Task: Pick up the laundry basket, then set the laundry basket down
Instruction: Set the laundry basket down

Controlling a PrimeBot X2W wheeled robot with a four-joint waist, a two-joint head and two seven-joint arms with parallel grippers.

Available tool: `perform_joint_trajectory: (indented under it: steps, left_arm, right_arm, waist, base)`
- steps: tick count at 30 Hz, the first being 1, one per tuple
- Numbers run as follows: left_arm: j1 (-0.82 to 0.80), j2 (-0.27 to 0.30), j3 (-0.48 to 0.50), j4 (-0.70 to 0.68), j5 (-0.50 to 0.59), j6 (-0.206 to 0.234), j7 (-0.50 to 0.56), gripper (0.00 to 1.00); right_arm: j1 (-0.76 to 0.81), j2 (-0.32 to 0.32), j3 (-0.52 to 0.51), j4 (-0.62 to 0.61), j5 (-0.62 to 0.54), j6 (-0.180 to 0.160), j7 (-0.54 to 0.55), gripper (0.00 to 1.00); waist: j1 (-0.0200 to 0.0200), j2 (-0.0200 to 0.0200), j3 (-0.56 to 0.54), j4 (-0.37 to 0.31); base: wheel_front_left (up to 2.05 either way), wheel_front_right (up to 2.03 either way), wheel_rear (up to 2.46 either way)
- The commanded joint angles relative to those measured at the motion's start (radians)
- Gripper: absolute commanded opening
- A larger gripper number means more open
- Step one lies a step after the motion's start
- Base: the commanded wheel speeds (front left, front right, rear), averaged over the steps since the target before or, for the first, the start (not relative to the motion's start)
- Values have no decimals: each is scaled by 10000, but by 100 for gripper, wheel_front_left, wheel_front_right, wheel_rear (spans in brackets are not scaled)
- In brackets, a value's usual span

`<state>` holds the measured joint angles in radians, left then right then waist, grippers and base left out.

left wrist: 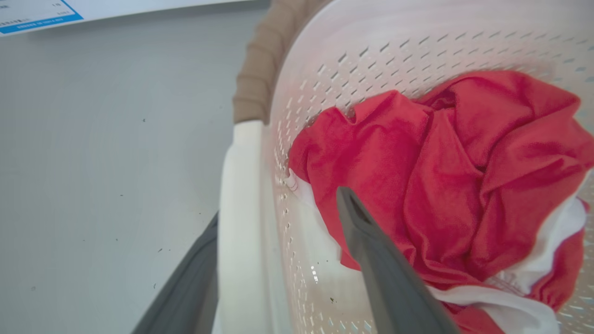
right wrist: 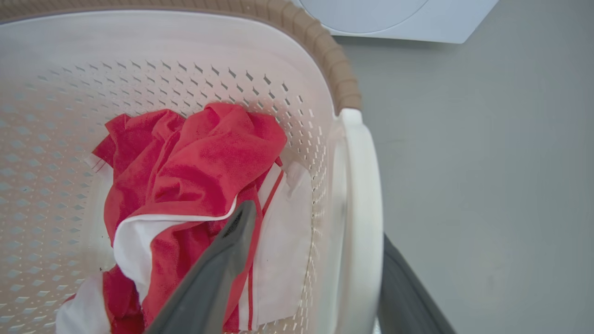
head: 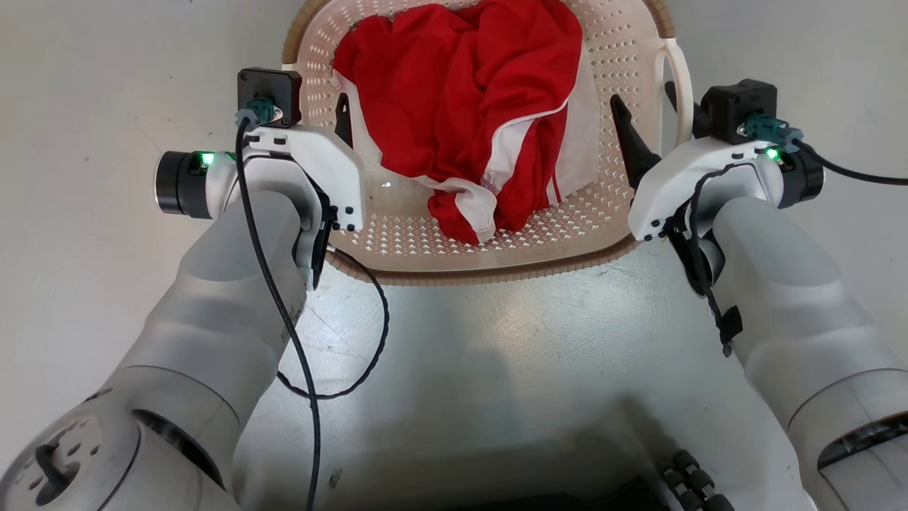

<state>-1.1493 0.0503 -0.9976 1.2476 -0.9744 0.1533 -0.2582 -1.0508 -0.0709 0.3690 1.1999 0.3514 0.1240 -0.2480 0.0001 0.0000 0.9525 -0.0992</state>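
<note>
The laundry basket (head: 482, 273) is cream-white, perforated and brown-rimmed, and stands on the grey floor straight ahead of me. A crumpled red and white garment (head: 468, 92) lies inside it. My left gripper (head: 316, 106) is open and straddles the basket's left white loop handle (left wrist: 241, 185), one finger outside and one finger (left wrist: 371, 250) inside the wall. My right gripper (head: 656, 121) is open too and straddles the right handle (right wrist: 364, 185). Its inner finger (right wrist: 222, 260) hangs over the garment, while the outer finger sits close to the handle. Neither pair of fingers pinches a handle.
A white washing machine (right wrist: 394, 18) with a round door stands beyond the basket's far right corner. A white panel with a blue label (left wrist: 37, 14) is at the far left. Grey floor (head: 106, 71) surrounds the basket. My dark base (head: 567, 490) sits below, and a black cable (head: 369, 341) loops off the left arm.
</note>
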Motion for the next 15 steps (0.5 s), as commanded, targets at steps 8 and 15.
perform_joint_trajectory:
  steps: [8, 15]
  left_arm:
    - [360, 81, 297, -89, 24, 205, -35, 100]
    - [568, 136, 418, -52, 44, 207, -36, 100]
  right_arm:
    - [780, 136, -993, -703, -1016, 67, -137, 100]
    - [1132, 173, -1908, -1097, -1718, 67, -137, 100]
  waist:
    - [-1, 0, -240, -71]
    - [-1, 0, -639, -148]
  base:
    - [0, 0, 0]
    - [0, 0, 0]
